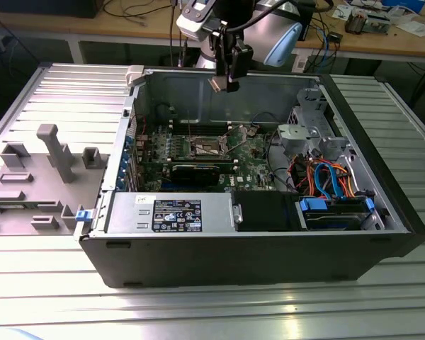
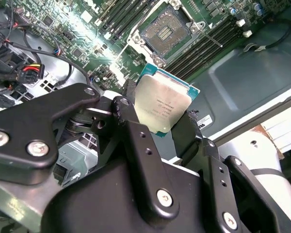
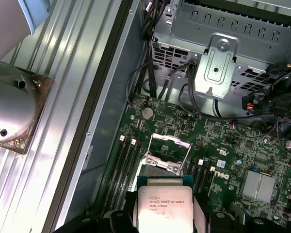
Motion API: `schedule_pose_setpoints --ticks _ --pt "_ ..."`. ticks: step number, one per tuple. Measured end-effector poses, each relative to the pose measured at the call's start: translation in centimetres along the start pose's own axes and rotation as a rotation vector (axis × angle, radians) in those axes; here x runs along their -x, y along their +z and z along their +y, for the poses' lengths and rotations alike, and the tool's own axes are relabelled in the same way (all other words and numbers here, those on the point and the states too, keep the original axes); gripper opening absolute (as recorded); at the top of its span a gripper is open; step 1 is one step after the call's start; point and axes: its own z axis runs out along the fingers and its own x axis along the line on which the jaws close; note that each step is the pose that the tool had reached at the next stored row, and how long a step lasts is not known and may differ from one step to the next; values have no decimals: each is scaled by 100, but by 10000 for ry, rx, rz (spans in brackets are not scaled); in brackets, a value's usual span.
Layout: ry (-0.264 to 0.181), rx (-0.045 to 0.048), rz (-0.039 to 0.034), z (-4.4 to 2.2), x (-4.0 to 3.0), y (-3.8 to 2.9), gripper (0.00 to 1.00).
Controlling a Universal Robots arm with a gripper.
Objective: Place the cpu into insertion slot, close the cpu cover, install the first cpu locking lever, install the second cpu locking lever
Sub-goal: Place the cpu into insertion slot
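Ribbed metal table (image 1: 49, 297) carries 1 open PC case (image 1: 241, 248), w/ cluttered wooden benches (image 1: 382, 39) far behind. At the exterior view's left sits 1 grey fixture tray (image 1: 35, 177). Inside the case: 1 green motherboard (image 1: 251, 166), 1 long black card (image 1: 193, 172) on its near side, 1 drive cage (image 1: 308, 134) plus orange/blue cables (image 1: 326, 177) toward the exterior view's right. The arm hangs over the case's far wall. The gripper (image 1: 223, 83) has its 2 fingers (image 2: 136, 136) clamped on the 1 cpu (image 2: 165, 104), held by its edges well above the board. The insertion slot (image 2: 164, 33) shows its pin field, w/ memory slot rows (image 3: 126, 165) on both sides. The cpu cover (image 3: 161, 163) looks lifted open.
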Motion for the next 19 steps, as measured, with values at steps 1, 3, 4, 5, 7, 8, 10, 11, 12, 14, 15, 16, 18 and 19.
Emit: schedule_pose_setpoints --ticks 1,3,4,5,7,8,10,11,12,14,15,16,18,19 --pt "60 1 -6 0 0 0 54" --pt "124 2 -12 0 0 0 54" --pt "125 3 -12 0 0 0 54" --pt "125 3 -12 0 0 0 54" --pt "127 3 -12 0 0 1 54" --pt "127 2 -12 0 0 1 54" --pt "127 2 -12 0 0 2 54" --pt "127 2 -12 0 0 3 54" --pt "127 2 -12 0 0 5 54" --pt "127 2 -12 -1 0 11 54" --pt "127 2 -12 -1 0 14 54" --pt "129 3 -12 -1 0 16 54" --pt "244 5 -22 -2 0 22 54" --pt "362 8 -33 -2 0 24 54"
